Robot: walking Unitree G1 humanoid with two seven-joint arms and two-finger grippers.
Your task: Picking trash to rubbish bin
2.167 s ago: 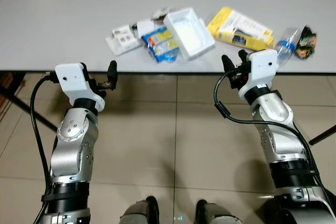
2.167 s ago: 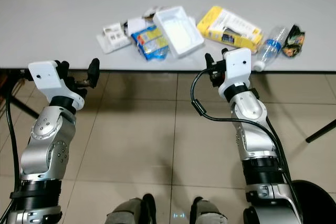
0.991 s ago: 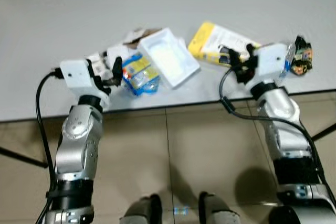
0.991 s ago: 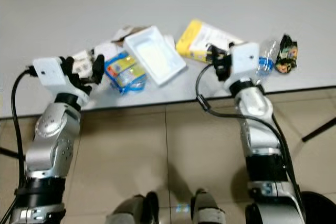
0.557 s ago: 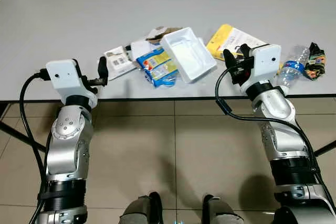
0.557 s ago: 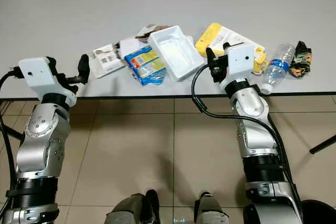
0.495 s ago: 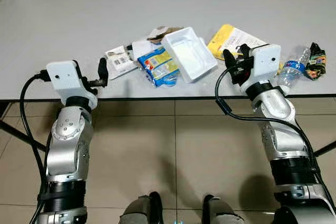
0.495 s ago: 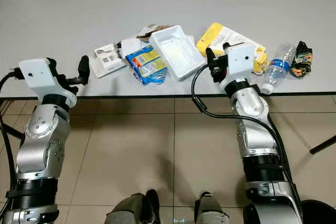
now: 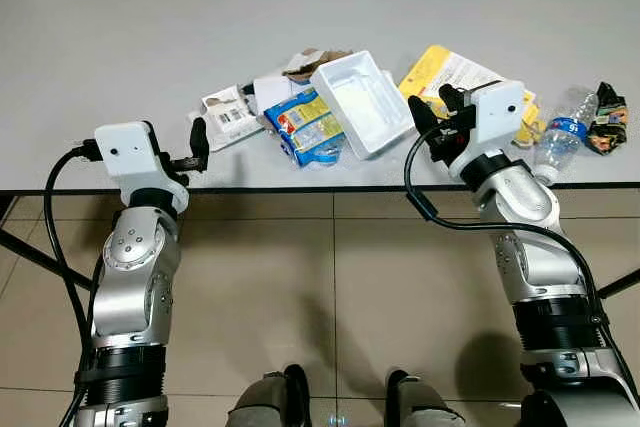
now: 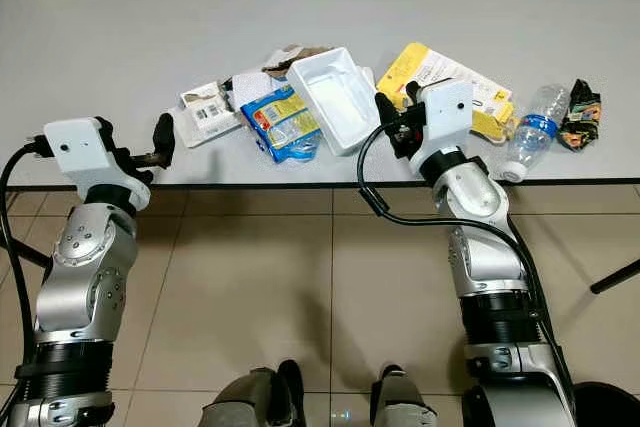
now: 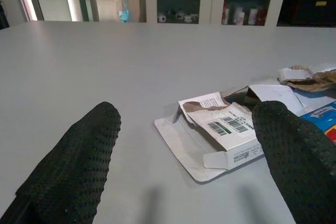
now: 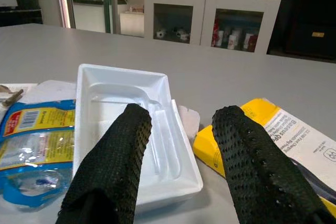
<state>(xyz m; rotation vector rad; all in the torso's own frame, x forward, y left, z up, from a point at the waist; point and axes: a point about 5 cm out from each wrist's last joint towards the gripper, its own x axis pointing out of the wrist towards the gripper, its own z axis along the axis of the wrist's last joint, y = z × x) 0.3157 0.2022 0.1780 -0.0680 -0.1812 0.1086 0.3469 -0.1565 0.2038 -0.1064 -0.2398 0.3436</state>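
Right gripper (image 9: pixel 432 119): released, empty, at white foam tray (image 9: pixel 362 102). Left gripper (image 9: pixel 196 143): released, near torn carton (image 9: pixel 229 114). Trash: all on desk (image 9: pixel 120 37). Binned: apparently nothing yet.

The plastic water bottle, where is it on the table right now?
The plastic water bottle lies on its side near the table's front edge on the robot's right, between the yellow box and a dark crumpled wrapper.

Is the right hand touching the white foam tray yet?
Apart. The right wrist view shows the right hand open, the white foam tray beyond its fingertips.
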